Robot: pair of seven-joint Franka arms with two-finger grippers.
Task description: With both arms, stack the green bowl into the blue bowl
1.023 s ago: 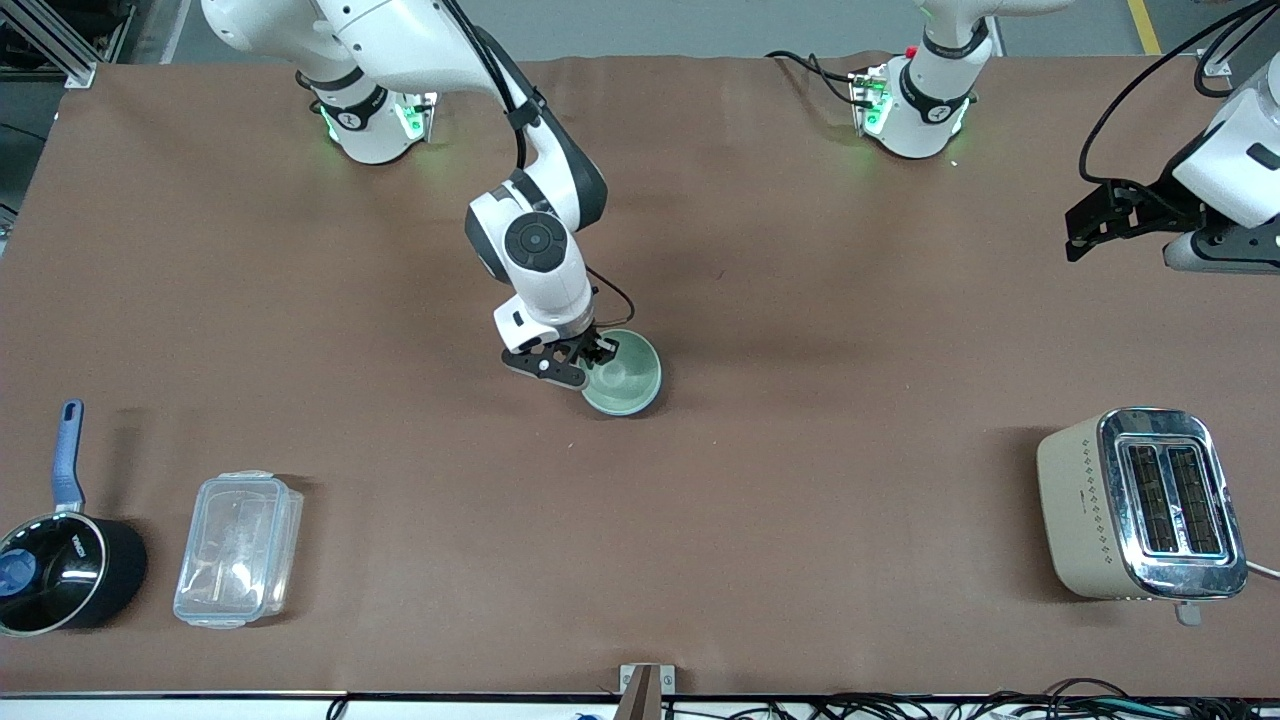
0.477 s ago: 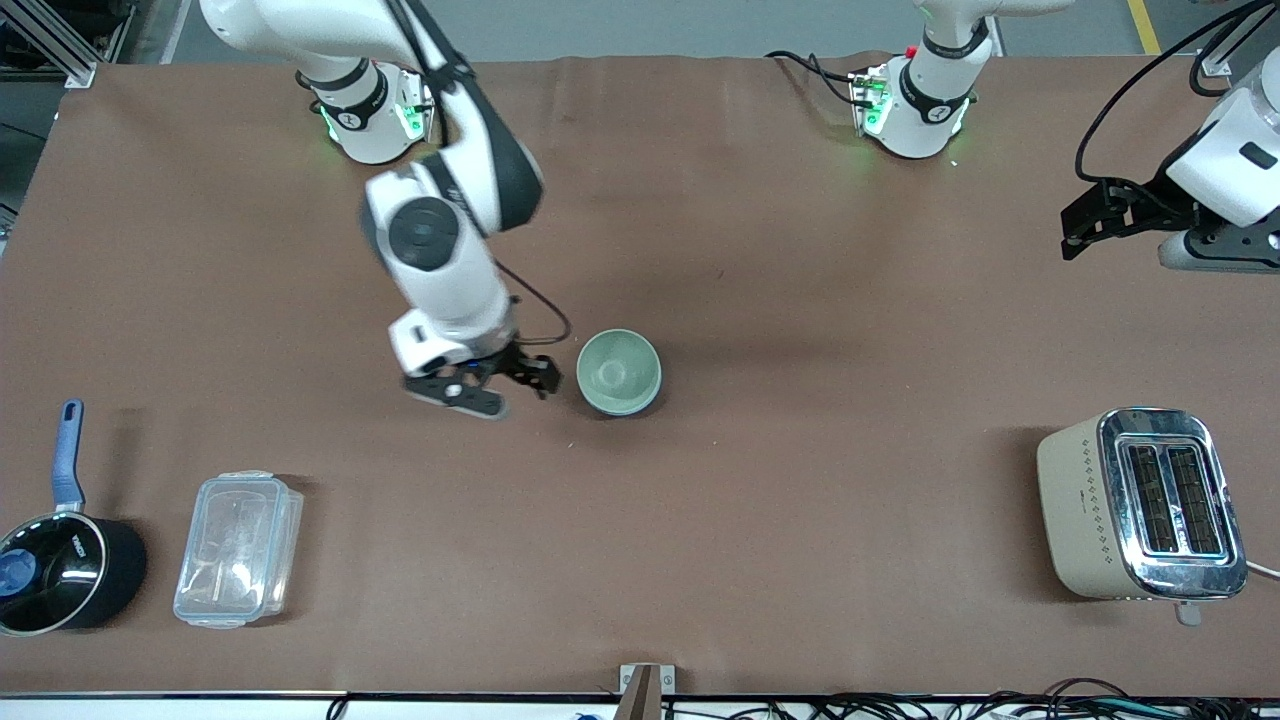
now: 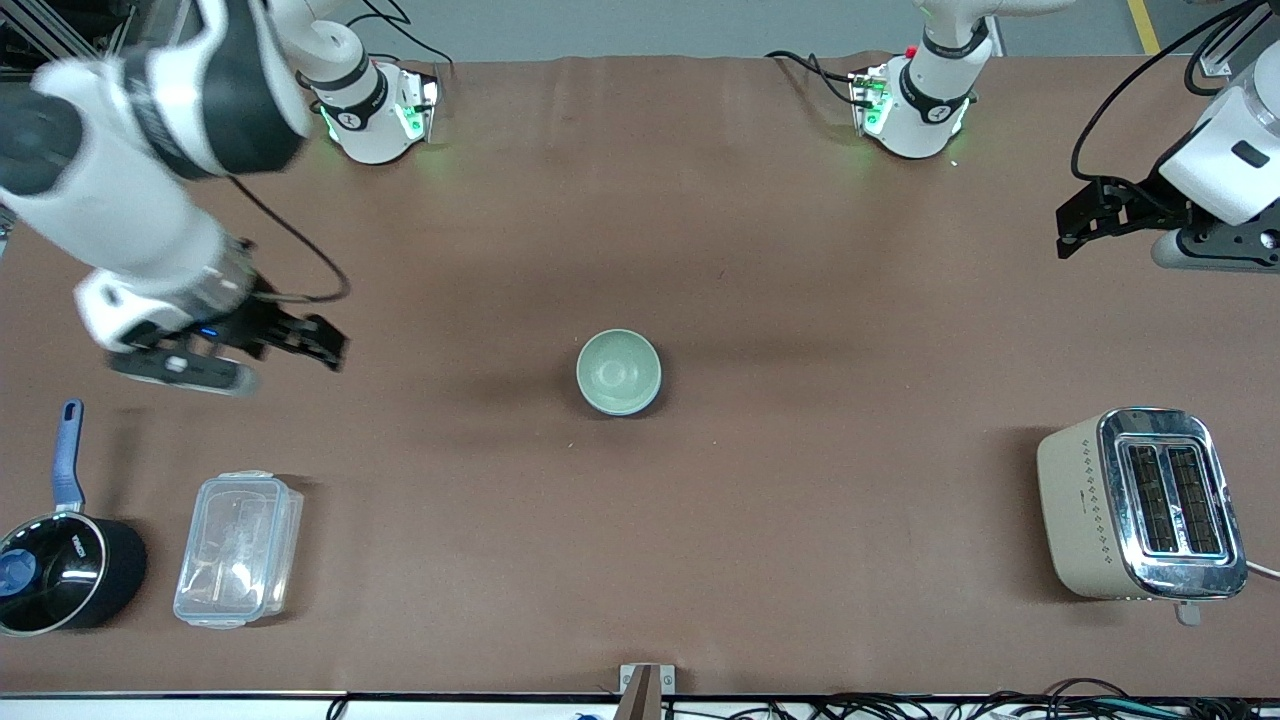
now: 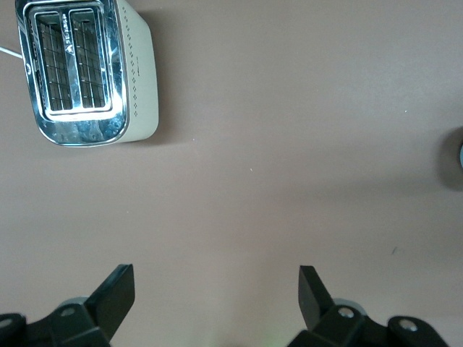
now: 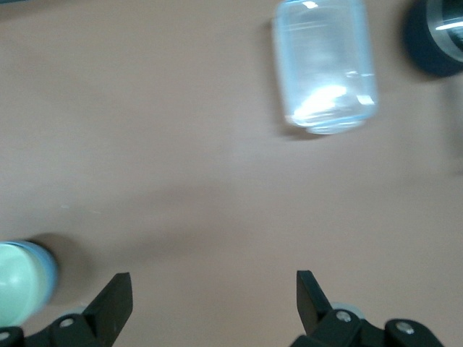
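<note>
The pale green bowl (image 3: 619, 372) stands upright in the middle of the table. In the right wrist view it (image 5: 20, 283) shows with a thin blue wall round its side, the blue bowl (image 5: 52, 273), so the green one sits in it. In the front view the blue bowl is hidden under the green bowl. My right gripper (image 3: 318, 342) (image 5: 213, 293) is open and empty over bare table toward the right arm's end, well away from the bowls. My left gripper (image 3: 1072, 228) (image 4: 217, 289) is open and empty, waiting up over the left arm's end of the table.
A cream and chrome toaster (image 3: 1140, 505) (image 4: 83, 69) stands near the front camera at the left arm's end. A clear plastic container (image 3: 238, 548) (image 5: 324, 65) and a black saucepan with a blue handle (image 3: 60, 560) (image 5: 438, 36) lie at the right arm's end.
My right gripper has let go of the green bowl's rim and swung away toward the right arm's end of the table. The bowl has stayed put. The left arm has barely moved.
</note>
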